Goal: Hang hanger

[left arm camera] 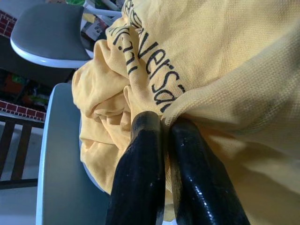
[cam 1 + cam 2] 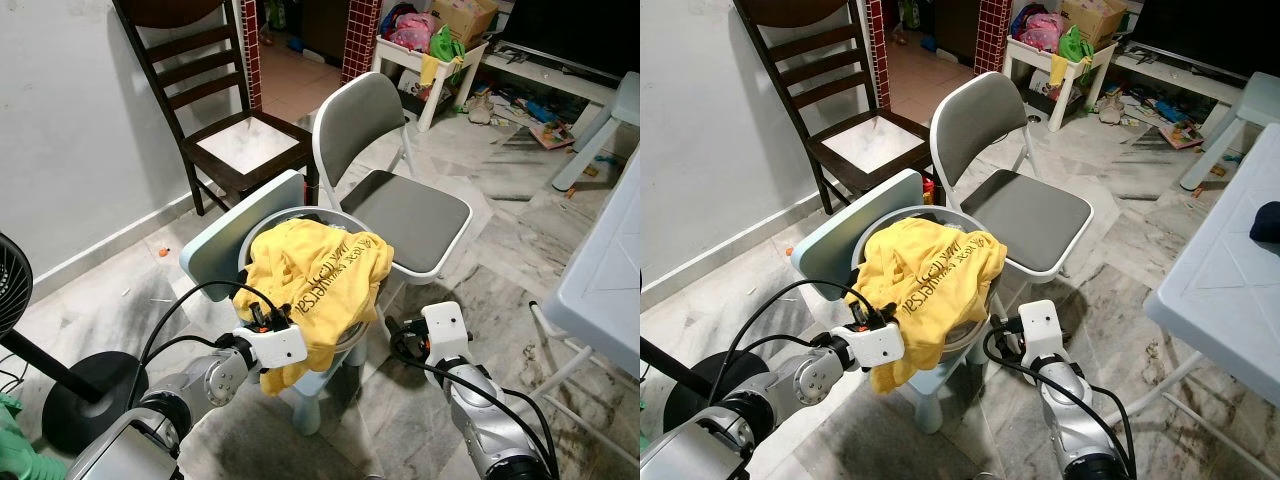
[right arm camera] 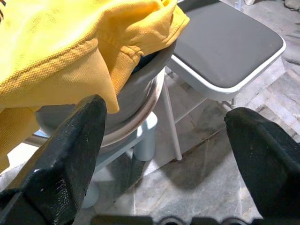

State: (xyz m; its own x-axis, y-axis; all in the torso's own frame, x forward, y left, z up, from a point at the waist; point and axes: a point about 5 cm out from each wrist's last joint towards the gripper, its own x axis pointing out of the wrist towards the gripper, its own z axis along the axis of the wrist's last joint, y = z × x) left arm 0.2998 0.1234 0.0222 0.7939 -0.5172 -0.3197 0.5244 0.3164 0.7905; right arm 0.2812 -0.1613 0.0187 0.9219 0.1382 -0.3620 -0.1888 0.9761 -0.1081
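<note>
A yellow shirt [image 2: 315, 275] with dark lettering lies heaped over a grey basin [image 2: 303, 212] on a small pale-blue chair [image 2: 225, 240]. My left gripper [image 1: 161, 123] is at the near left side of the heap, shut on a fold of the yellow shirt [image 1: 211, 56]. My right gripper [image 3: 165, 111] hangs open at the basin's [image 3: 136, 101] right side, level with the rim, with nothing between its fingers. In the left eye view the right gripper [image 2: 402, 336] sits low beside the shirt's hanging edge.
A grey folding chair [image 2: 405, 205] stands right behind the basin, and a dark wooden chair [image 2: 240, 140] is against the wall at the back left. A fan base [image 2: 85, 385] is at my left, and a white table [image 2: 610, 270] at my right. Toys clutter the far floor.
</note>
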